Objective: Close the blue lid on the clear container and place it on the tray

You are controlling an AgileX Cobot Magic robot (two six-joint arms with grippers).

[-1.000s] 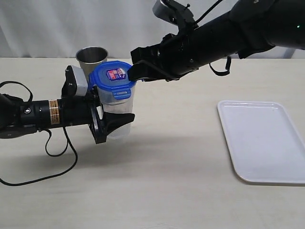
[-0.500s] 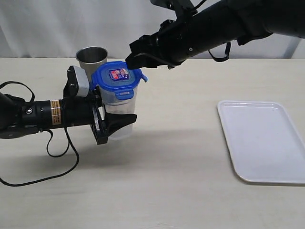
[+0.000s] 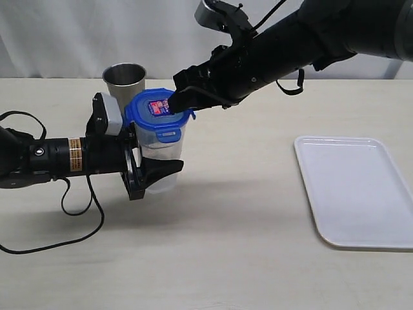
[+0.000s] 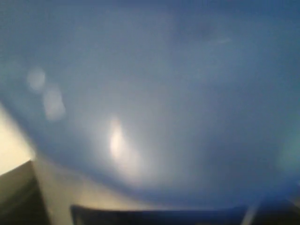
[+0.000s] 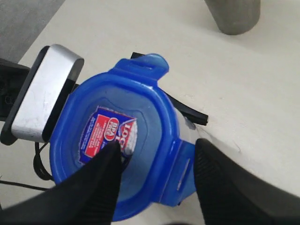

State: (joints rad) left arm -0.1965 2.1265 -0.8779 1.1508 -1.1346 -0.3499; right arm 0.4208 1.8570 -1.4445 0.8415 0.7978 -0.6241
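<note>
Against half a second ago: right gripper (image 3: 179,98) down from clear above the blue lid (image 3: 155,111) into contact with it. A second ago: off at the lid's tray-side corner instead. Lid and clear container (image 3: 161,155) slightly lower in the exterior view than a second ago. Tray (image 3: 361,213) and steel cup (image 3: 124,76) where they were.

Counted: one blue lid, one clear container, one steel cup, one tray, two grippers. Of the lid's snap flaps, two made out in the right wrist view: one (image 5: 151,63) sticking outward, one (image 5: 182,171) folded down along the container's side.

Right gripper: jaws spread apart, clamped on nothing. One fingertip (image 5: 111,157) set on the lid's sticker (image 5: 104,133), the other just past the lid's edge, beside the folded flap. Lid therefore directly beneath the fingers, its edge between them.

Left gripper (image 3: 155,173): closed around the clear container's lower part, holding it upright near the steel cup. Left wrist view only a blue blur. Resting on the table (image 3: 245,258) or lifted: cannot tell.

Lid seated on the container's rim, both toward the left of the exterior view, well apart from the tray at the right.
</note>
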